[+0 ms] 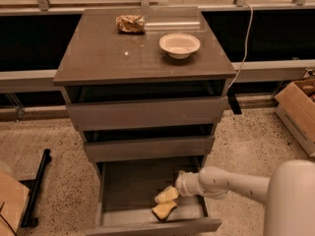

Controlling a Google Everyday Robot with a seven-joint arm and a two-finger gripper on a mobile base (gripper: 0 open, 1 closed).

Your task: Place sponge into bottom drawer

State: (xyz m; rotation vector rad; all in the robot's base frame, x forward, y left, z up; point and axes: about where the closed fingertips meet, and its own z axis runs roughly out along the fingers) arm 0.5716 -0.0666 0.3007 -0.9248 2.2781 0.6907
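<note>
One gripper [173, 193] beside sponge [165, 210], inside bottom drawer [128, 186]

The gripper [171, 196], inside the bottom drawer [130, 188], blurs into the sponge [165, 210], leaving contact unclear.

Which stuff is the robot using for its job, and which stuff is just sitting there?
For the job: sponge, lying in the open bottom drawer; gripper, down in that drawer beside the sponge.

Just lying about: bowl and wrapper on the cabinet; box on the floor.
</note>
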